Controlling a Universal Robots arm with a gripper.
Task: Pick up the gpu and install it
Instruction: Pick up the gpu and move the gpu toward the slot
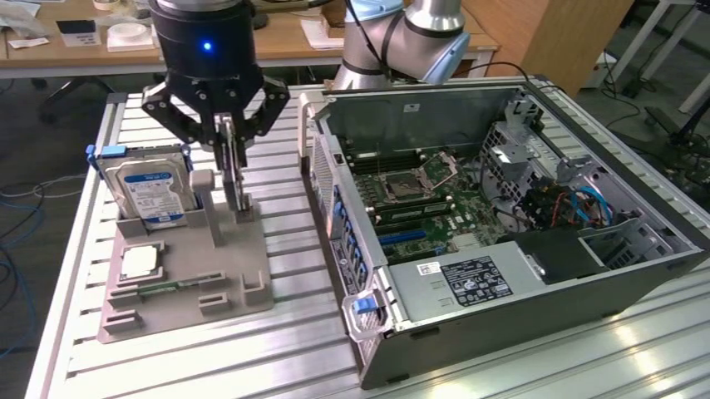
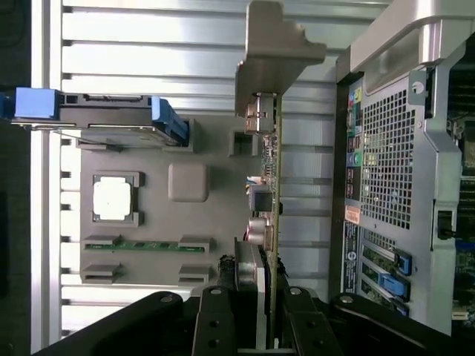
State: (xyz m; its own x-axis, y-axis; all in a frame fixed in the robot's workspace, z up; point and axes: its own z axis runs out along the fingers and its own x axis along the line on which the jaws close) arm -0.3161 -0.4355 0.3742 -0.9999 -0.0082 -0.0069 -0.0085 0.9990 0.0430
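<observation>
Lying open on the slatted table, the computer case adjoins the grey fixture tray. Over the tray, the gripper clamps the gpu, upright on edge, lifted just clear of its holder.

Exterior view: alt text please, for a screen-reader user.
The gripper grips the gpu, a thin card held on edge just above a grey holder on the slatted table. A hard drive stands beside it; an open computer case lies on the exterior view's right.
</observation>
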